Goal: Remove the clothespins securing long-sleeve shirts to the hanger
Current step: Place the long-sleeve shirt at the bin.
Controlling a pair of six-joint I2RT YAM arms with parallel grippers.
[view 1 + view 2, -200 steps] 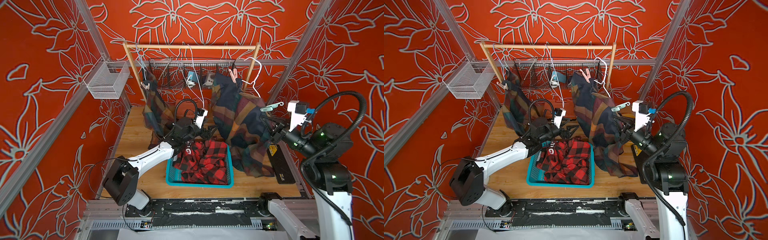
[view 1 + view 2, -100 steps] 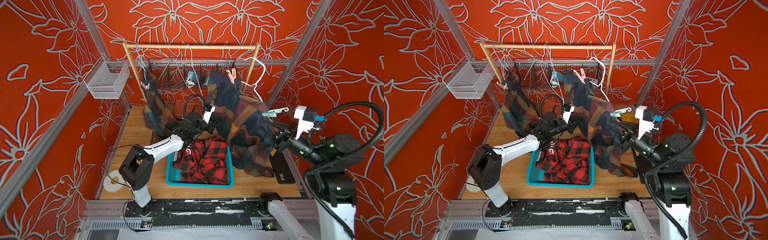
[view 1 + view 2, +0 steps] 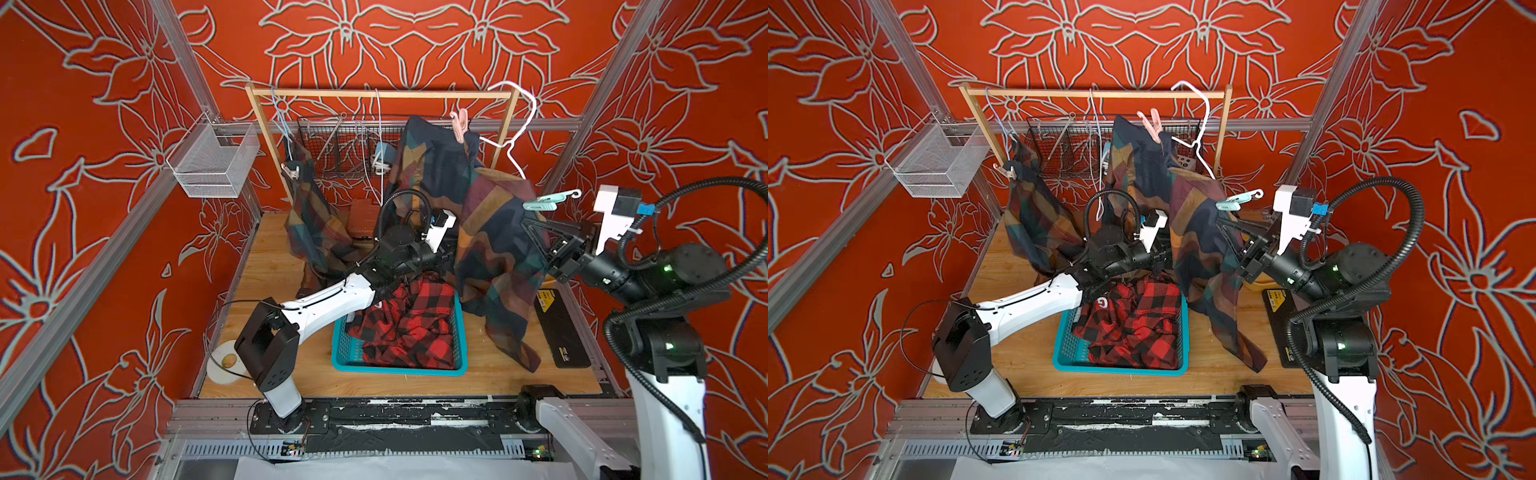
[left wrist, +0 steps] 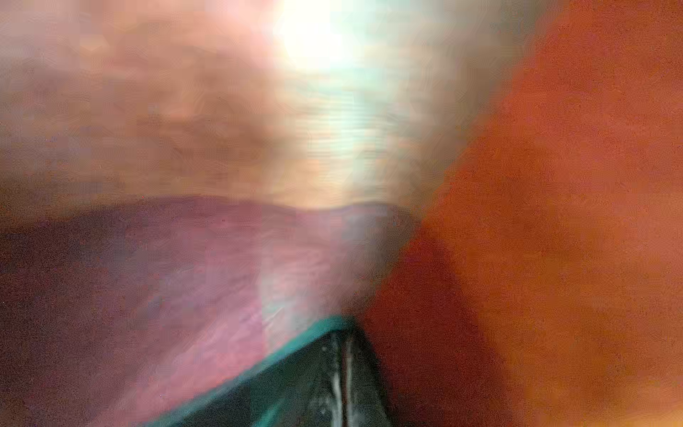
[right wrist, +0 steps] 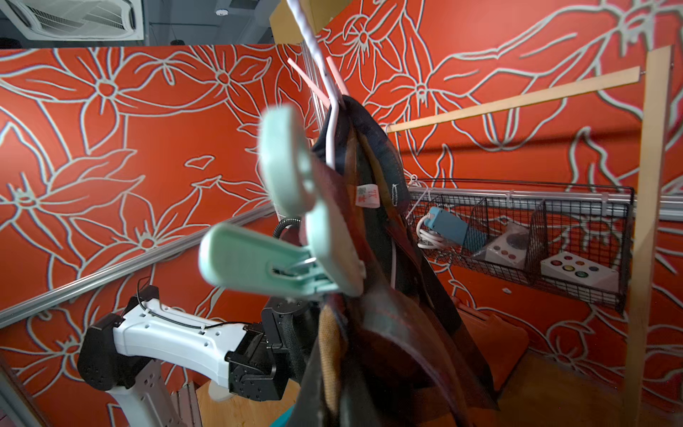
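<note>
Clothespins [image 3: 540,203] sit on both hanging shirts, well back from me. Closest to me, the red shirt [image 3: 411,324] lies crumpled in the teal basket [image 3: 399,369] on the wooden floor.

Just behind it my left arm reaches in under the big dark shirt [image 3: 490,237]. That shirt hides the left gripper [image 4: 342,373] in both top views. Its wrist view is badly blurred but shows the jaws closed beside teal-edged cloth. I cannot tell whether any cloth is pinched.

My right gripper [image 3: 525,221] is closed too. Its tips are at that shirt's edge, just under the mint pin [image 3: 1232,203]. I cannot tell whether it nips the cloth. The mint pin clamps the shirt's shoulder, with its handles sticking out toward my right arm.

Higher and farther back, a pink pin [image 3: 459,124] bites the shirt's top onto the white hanger [image 3: 521,137]. The hanger's hook is in the air in front of the wooden rail [image 3: 374,94].

Toward the rail's other end a second dark shirt [image 3: 311,224] hangs with a pale pin [image 3: 291,171] at its top. Behind the rail is a black wire rack [image 3: 345,145].
</note>
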